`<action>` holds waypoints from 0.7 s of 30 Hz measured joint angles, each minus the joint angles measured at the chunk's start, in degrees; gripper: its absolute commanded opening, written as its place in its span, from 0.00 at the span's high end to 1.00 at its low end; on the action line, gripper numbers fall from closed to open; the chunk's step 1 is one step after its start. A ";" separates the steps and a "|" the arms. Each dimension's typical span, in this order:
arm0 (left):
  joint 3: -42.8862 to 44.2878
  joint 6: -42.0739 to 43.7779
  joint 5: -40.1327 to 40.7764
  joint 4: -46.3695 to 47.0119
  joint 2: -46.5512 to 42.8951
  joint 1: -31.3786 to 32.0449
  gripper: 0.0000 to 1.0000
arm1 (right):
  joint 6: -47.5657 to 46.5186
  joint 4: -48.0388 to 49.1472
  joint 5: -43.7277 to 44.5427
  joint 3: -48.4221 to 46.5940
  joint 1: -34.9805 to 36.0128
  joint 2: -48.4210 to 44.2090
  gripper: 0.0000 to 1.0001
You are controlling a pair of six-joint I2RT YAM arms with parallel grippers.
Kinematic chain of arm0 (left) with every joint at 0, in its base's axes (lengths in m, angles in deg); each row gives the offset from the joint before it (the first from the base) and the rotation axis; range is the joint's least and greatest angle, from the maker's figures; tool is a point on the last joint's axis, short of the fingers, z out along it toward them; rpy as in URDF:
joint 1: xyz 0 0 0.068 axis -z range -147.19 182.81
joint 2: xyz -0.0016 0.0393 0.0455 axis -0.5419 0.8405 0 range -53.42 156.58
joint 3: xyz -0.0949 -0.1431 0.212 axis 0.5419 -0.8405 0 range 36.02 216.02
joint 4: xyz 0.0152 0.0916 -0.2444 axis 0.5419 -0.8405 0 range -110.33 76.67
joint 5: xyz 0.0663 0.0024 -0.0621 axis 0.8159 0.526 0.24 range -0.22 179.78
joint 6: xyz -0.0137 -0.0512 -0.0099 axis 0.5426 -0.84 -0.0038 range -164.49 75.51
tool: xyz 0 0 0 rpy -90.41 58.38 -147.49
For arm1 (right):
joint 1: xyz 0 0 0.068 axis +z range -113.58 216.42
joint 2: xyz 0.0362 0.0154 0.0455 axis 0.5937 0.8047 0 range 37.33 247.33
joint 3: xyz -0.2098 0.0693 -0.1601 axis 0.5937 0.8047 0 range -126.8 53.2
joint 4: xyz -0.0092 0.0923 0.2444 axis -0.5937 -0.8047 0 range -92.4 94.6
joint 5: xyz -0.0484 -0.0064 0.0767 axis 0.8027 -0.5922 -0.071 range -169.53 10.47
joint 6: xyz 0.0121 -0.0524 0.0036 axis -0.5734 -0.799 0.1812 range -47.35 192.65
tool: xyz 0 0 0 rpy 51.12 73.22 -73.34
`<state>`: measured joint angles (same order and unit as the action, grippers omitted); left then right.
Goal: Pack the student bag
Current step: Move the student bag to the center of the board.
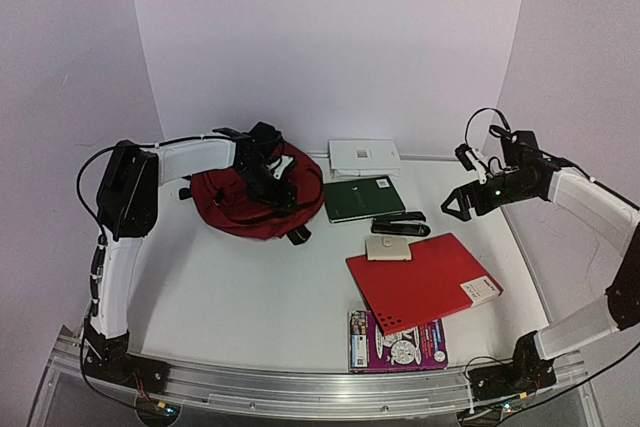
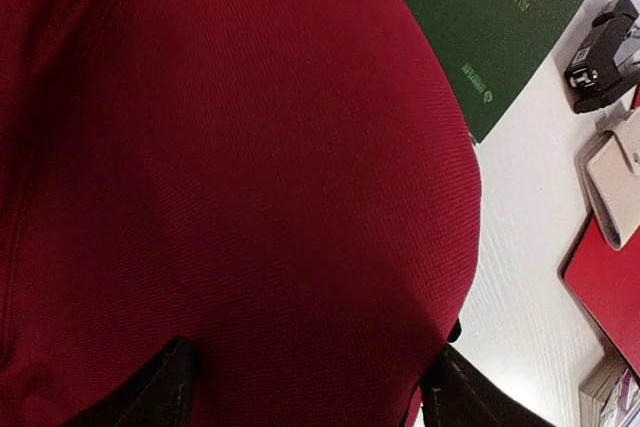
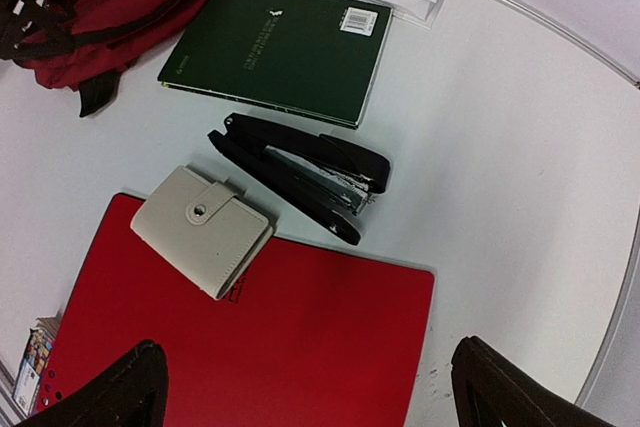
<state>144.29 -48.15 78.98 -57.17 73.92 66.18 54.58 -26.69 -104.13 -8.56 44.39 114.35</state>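
Note:
The student bag (image 1: 245,205), dark red with black straps, lies at the back left of the table. It fills the left wrist view as red fabric (image 2: 240,177). My left gripper (image 1: 268,175) is right over its top, jaws open wide, with the fabric bulging between the two fingertips (image 2: 165,392); no grip on it shows. My right gripper (image 1: 462,202) hangs open above the right side of the table. In its wrist view the right gripper (image 3: 310,402) is over the near end of a flat red folder (image 3: 300,337), nothing between its fingers.
Right of the bag lie a green notebook (image 1: 363,197), a black stapler (image 1: 400,224) and a beige snap wallet (image 1: 389,248) resting on the red folder (image 1: 425,282). A colouring book (image 1: 397,344) pokes out under the folder at the front. A white box (image 1: 364,157) sits against the back wall.

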 measured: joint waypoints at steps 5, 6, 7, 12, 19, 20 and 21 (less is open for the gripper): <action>-6.64 -0.97 0.06 2.43 -2.28 0.01 0.70 | 1.49 0.32 -1.66 -0.41 0.26 2.16 0.02; -9.51 -1.24 0.18 3.30 -3.62 0.00 0.72 | 1.79 0.43 -1.94 -0.63 0.41 2.98 0.02; -12.22 -1.84 0.28 4.02 -5.12 -0.03 0.74 | 2.23 0.59 -2.17 -0.87 0.87 4.00 0.02; -26.71 -5.54 0.40 6.89 -15.21 -0.42 0.94 | 4.83 1.68 -2.69 -3.11 5.28 8.37 0.02; -39.28 -12.71 0.10 9.42 -25.70 2.15 1.00 | 7.95 4.60 -2.67 -9.51 14.63 15.96 0.02; -40.34 -13.53 0.00 9.74 -26.45 3.11 1.00 | 8.15 5.08 -2.62 -10.49 16.04 17.41 0.02; -41.12 -14.22 -0.05 10.06 -26.92 4.25 1.00 | 8.37 5.35 -2.61 -11.38 17.48 18.88 0.02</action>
<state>103.17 -62.37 78.93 -47.11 47.00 70.43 62.95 -21.34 -106.74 -19.94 61.87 133.23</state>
